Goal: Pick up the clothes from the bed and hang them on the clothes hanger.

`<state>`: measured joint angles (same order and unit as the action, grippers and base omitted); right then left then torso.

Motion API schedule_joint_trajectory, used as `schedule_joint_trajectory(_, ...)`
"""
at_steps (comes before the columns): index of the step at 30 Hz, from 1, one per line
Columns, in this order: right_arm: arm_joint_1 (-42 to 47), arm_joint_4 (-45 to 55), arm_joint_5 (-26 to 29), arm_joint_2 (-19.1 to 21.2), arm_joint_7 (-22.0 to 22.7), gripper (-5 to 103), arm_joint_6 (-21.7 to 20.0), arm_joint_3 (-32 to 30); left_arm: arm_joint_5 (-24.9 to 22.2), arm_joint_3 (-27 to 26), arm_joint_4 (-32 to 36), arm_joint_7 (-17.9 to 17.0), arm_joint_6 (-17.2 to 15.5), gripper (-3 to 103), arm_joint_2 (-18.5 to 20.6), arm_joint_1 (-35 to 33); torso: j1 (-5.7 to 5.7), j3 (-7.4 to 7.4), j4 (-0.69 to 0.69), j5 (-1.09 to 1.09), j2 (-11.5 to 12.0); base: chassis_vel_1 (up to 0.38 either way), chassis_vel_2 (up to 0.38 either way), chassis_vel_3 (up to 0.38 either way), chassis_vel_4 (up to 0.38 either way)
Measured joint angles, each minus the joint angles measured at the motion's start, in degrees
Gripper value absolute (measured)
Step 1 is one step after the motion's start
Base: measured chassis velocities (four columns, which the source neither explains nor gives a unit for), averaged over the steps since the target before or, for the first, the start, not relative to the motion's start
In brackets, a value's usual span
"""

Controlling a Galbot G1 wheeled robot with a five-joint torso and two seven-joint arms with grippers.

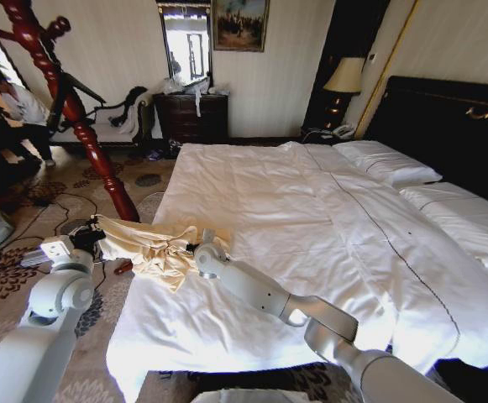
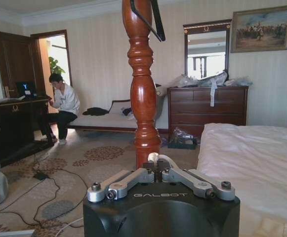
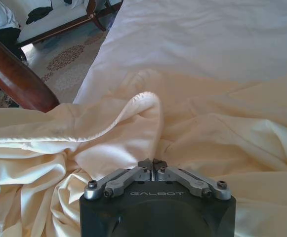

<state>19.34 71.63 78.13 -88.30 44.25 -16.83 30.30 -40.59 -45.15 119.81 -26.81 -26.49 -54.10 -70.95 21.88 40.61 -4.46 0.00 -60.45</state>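
The clothes [image 1: 155,249], a cream garment, hang crumpled over the near left corner of the bed [image 1: 311,227], stretched between both grippers. My left gripper [image 1: 91,232] holds one end out over the carpet beside the bed, shut on a fold of cream cloth [image 2: 155,158]. On the mattress corner, my right gripper [image 1: 196,249] is closing on the clothes [image 3: 133,133], its fingertips [image 3: 153,163] pinching into the fabric. The thin black clothes hanger [image 1: 80,86] hangs high on the red-brown coat stand [image 1: 92,143]; part of the clothes hanger [image 2: 155,24] shows against the stand's post [image 2: 143,94].
The coat stand's base rises from the carpet close to the bed's left edge. Cables [image 1: 42,210] trail over the carpet. A dark dresser [image 1: 191,116] and a sofa [image 2: 103,118] stand along the far wall. The bed's pillows and headboard are on the right.
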Motion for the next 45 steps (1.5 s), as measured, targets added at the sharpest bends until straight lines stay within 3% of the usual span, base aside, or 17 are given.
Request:
schedule_joint_trajectory(1,0.0,0.1,-0.3,0.2,-0.2,3,0.2,0.1,0.0,0.0,-0.1,0.0,0.0,2,0.1,0.1,0.00,0.00,0.00,0.00,0.0,0.000,0.000,0.000,0.000)
schedule_joint_trajectory(9,0.3,3.2,-4.1,2.6,-3.5,0,5.2,-0.3,-1.0,0.0,-0.3,-0.1,0.6,2,1.0,0.6,0.00,0.00,0.01,0.00,0.0,0.000,0.000,0.000,0.000)
schedule_joint_trajectory(12,-0.1,10.4,-7.3,7.2,-7.6,0,10.0,-3.2,-3.4,0.0,0.1,0.3,3.1,2,2.6,1.5,0.00,0.00,-0.01,0.00,0.0,0.000,0.000,0.000,0.000)
schedule_joint_trajectory(16,-1.5,17.7,-7.6,10.8,-9.5,0,12.4,-7.2,-4.9,0.5,0.0,1.3,6.2,2,4.9,3.5,0.00,0.00,0.00,0.01,0.0,0.000,0.000,0.000,0.000)
schedule_joint_trajectory(19,-4.8,25.5,-7.4,16.2,-13.0,0,16.0,-12.1,-6.6,2.3,-1.5,3.6,10.0,2,10.1,7.2,0.00,-0.01,0.00,0.02,0.0,0.000,0.000,0.000,0.000)
schedule_joint_trajectory(20,-4.8,25.5,-7.4,16.2,-13.0,0,16.0,-12.1,-6.6,2.3,-1.5,3.6,10.0,2,10.1,7.2,0.00,-0.01,0.00,0.02,0.0,0.000,0.000,0.000,0.000)
schedule_joint_trajectory(24,-12.1,29.4,-4.9,25.3,-16.5,0,19.7,-18.1,-10.7,9.0,-5.0,7.8,13.2,2,18.7,16.4,0.00,0.00,-0.04,0.03,0.0,0.000,0.000,0.000,0.000)
schedule_joint_trajectory(28,-17.9,29.4,-2.3,27.7,-16.5,0,19.8,-20.2,-16.0,12.2,-6.7,9.6,13.4,2,22.8,23.8,0.01,0.00,-0.09,0.02,0.0,0.000,0.000,0.000,0.000)
schedule_joint_trajectory(29,-20.3,28.8,-1.4,27.5,-16.5,0,19.8,-20.2,-19.1,12.3,-6.7,9.7,13.0,2,24.4,25.7,0.01,0.00,-0.03,0.04,0.0,0.000,0.000,0.000,0.000)
schedule_joint_trajectory(30,-20.3,28.8,-1.4,27.5,-16.5,0,19.8,-20.2,-19.1,12.3,-6.7,9.7,13.0,2,24.4,25.7,0.01,0.00,-0.03,0.04,0.0,0.000,0.000,0.000,0.000)
schedule_joint_trajectory(31,-22.8,28.1,-0.4,27.2,-16.5,0,19.7,-20.3,-21.4,12.6,-7.1,9.7,12.6,2,25.7,28.0,0.01,0.01,0.06,0.03,0.0,0.000,0.000,0.000,0.000)
schedule_joint_trajectory(33,-25.5,27.5,0.5,27.2,-16.6,0,19.4,-20.6,-24.2,13.5,-8.3,9.6,11.9,2,26.8,32.4,0.00,0.00,0.08,-0.03,0.0,0.000,0.000,0.000,0.000)
schedule_joint_trajectory(39,-28.0,26.9,0.5,27.6,-18.0,0,19.7,-21.0,-27.2,19.2,-13.7,9.0,11.0,2,25.0,44.3,-0.01,0.00,0.01,0.02,0.0,0.000,0.000,0.000,0.000)
schedule_joint_trajectory(42,-26.0,28.6,-2.0,29.1,-18.6,0,20.7,-21.5,-27.1,24.2,-18.1,8.1,10.7,2,19.0,52.8,0.01,0.01,-0.02,0.00,0.0,0.000,0.000,0.000,0.000)
schedule_joint_trajectory(45,-23.0,30.6,-4.5,30.4,-17.7,0,20.7,-21.6,-26.0,26.1,-18.9,7.2,10.4,2,14.5,55.4,0.00,0.01,-0.02,0.02,0.0,0.000,0.000,0.000,0.000)
